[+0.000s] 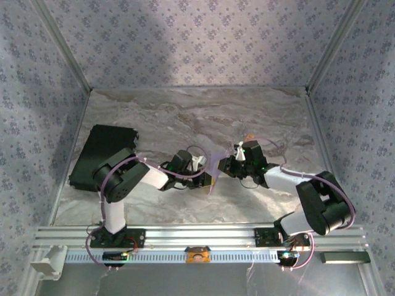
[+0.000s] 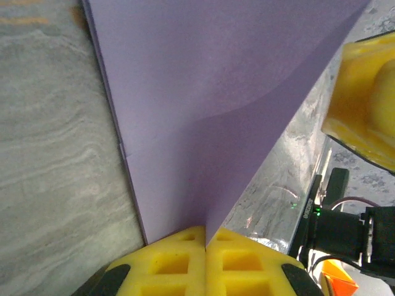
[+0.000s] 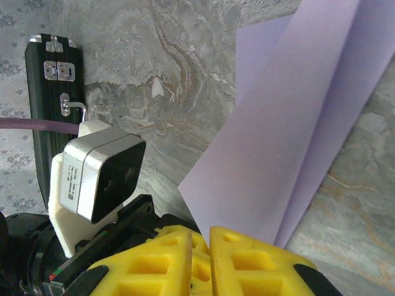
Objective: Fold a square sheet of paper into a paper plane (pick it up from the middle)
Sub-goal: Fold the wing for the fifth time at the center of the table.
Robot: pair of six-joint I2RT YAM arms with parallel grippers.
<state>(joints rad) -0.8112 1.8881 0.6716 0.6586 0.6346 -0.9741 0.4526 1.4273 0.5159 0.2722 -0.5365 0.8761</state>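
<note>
1. Lavender paper is noted: the square sheet of paper [image 2: 203, 92] is thin, matte and very light. It is limp across its span and readily creased or torn. Little slip is expected against soft pads.
2. Location: the sheet is held up off the worktop [image 1: 185, 117], near its middle, between the two grippers and well to the right of the black pad [image 1: 102, 145]. A crease is seen running through it, with one layer lying over another.
3. Hold: a grasp is judged best taken on the crease or close to an edge, where the doubled paper is stiffest. A pinch on a single loose layer would be likely to buckle it.
4. At the left gripper [image 2: 205, 237] the jaws are pressed together on a lower corner of the sheet, which rises from the seam between the yellow pads.
5. At the right gripper [image 3: 200, 242] the jaws stand almost together, with a narrow slit between them. The sheet's lower edge passes behind one pad; whether it is pinched cannot be told.
</note>
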